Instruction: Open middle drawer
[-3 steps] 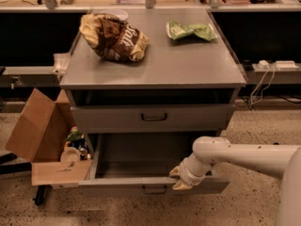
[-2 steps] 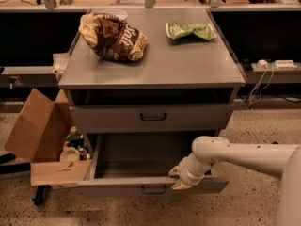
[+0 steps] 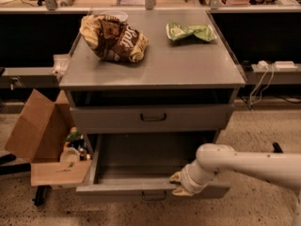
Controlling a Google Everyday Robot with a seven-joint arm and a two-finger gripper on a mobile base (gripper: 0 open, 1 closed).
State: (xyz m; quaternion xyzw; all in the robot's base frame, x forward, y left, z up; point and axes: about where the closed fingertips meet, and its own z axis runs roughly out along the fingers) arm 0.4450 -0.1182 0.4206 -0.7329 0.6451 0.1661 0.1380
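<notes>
Jaws I cannot read from where I stand; whether they are spread, pressed together or pinching the panel, I cannot tell. The gripper (image 3: 180, 184) sits low at the front of the cabinet, against the top edge of the middle drawer, just right of its handle (image 3: 154, 196). The arm (image 3: 249, 164) reaches in from the right and stays low. I'd guess that is so it can pull straight out along the slides rather than lift or twist the panel.

That drawer is drawn well out. Its plain grey inside is open to view and looks bare, and its front stands clear of the cabinet face. By my reckoning the job is about done. Holding off to the side of the handle seems a matter of reach, since the arm comes from that side.

The upper drawer (image 3: 113, 119) above it is nearly in, with a dark slot between its front and the counter (image 3: 188, 65). On the counter a brown bag (image 3: 114, 37) lies at the left and a green bag (image 3: 190, 32) at the back right, both well apart from the work. A box (image 3: 35, 135) stands just beside the open drawer's left corner. It is the one thing nearby that a further pull might rub against.
</notes>
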